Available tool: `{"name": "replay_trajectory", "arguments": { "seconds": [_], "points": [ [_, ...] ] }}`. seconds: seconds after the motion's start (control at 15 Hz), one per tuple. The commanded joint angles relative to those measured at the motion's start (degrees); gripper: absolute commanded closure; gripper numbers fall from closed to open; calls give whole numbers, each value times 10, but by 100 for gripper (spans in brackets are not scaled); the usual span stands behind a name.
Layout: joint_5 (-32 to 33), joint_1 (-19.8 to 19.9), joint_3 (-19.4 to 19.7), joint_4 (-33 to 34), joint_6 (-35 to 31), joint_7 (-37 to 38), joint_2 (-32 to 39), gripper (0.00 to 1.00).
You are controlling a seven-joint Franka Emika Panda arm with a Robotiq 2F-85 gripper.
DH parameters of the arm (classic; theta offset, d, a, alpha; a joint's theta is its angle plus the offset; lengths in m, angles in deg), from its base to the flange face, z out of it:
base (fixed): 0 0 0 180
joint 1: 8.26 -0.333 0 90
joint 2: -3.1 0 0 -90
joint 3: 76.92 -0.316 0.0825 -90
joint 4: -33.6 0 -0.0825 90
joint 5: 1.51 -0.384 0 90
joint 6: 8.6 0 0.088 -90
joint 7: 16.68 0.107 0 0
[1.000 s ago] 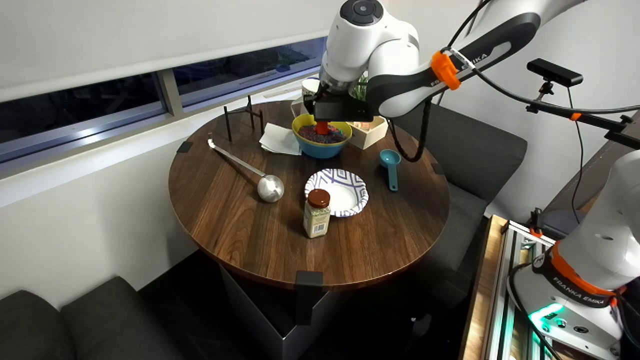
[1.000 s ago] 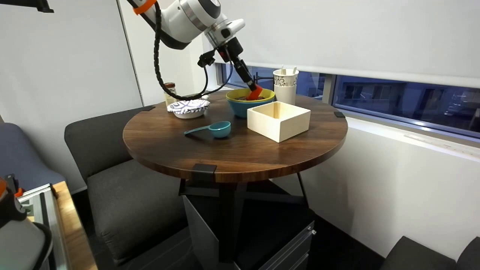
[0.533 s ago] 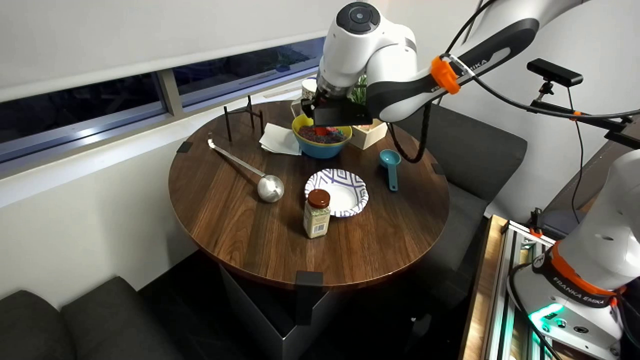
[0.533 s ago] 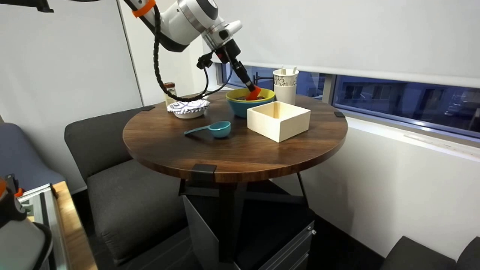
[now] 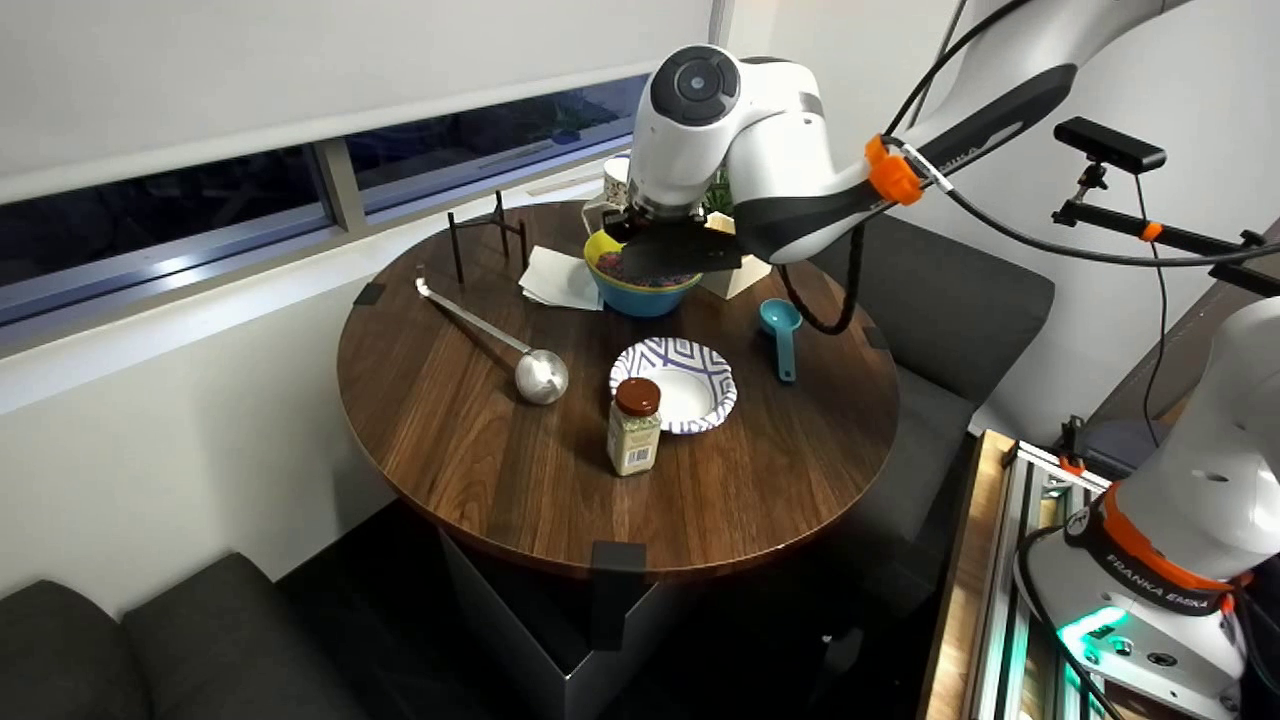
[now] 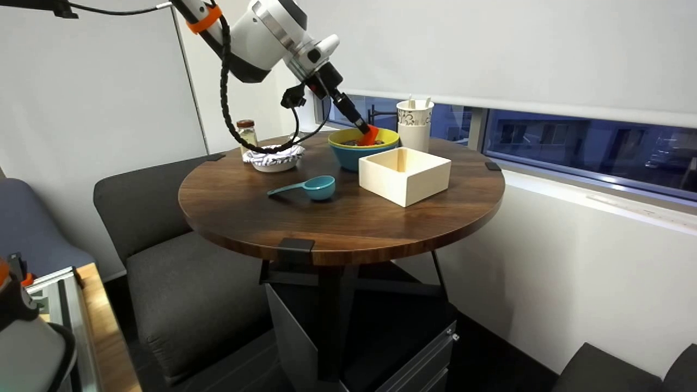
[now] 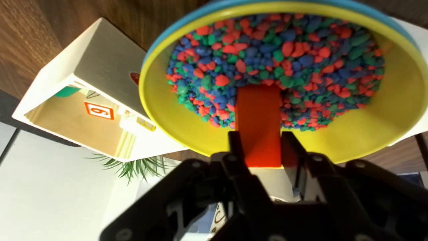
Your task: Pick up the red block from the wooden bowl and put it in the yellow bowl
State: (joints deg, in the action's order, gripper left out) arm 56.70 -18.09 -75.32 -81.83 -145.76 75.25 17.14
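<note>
The red block (image 7: 258, 113) is between the two fingers of my gripper (image 7: 260, 135) in the wrist view. It fills the gap between them. The block is over and partly inside the yellow bowl (image 7: 399, 87), tilted, its far end at the small red, blue and green pebbles. It also shows at the bowl in an exterior view (image 6: 369, 135), but is hidden behind the black mount in an exterior view with the yellow bowl (image 5: 602, 246). The wooden bowl is a pale square box, beside the yellow bowl, with a "6" tile and other pieces inside.
A blue bowl (image 6: 351, 158) surrounds the yellow one. A tall paper cup (image 6: 415, 128) stands close behind. A teal scoop (image 6: 320, 188), patterned plate (image 5: 690, 395), spice jar (image 5: 634, 440), ladle (image 5: 541, 377), napkins (image 5: 560, 278) and black stand (image 5: 456, 245) are on the table.
My wrist has lowered and tilted more over the bowl. The red block stays at nearly the same place in the bowl between the fingers. The table objects have not moved.
</note>
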Motion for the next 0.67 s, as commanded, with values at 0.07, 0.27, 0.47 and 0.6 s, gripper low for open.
{"name": "replay_trajectory", "arguments": {
  "seconds": [0.07,0.27,0.47,0.6],
  "points": [
    [39,2,-16,-1,12,53,14,92],
    [44,6,-22,-7,-15,48,15,92],
    [28,11,-31,-20,-34,20,10,92],
    [24,11,-31,-18,-16,13,11,92]
  ]
}}
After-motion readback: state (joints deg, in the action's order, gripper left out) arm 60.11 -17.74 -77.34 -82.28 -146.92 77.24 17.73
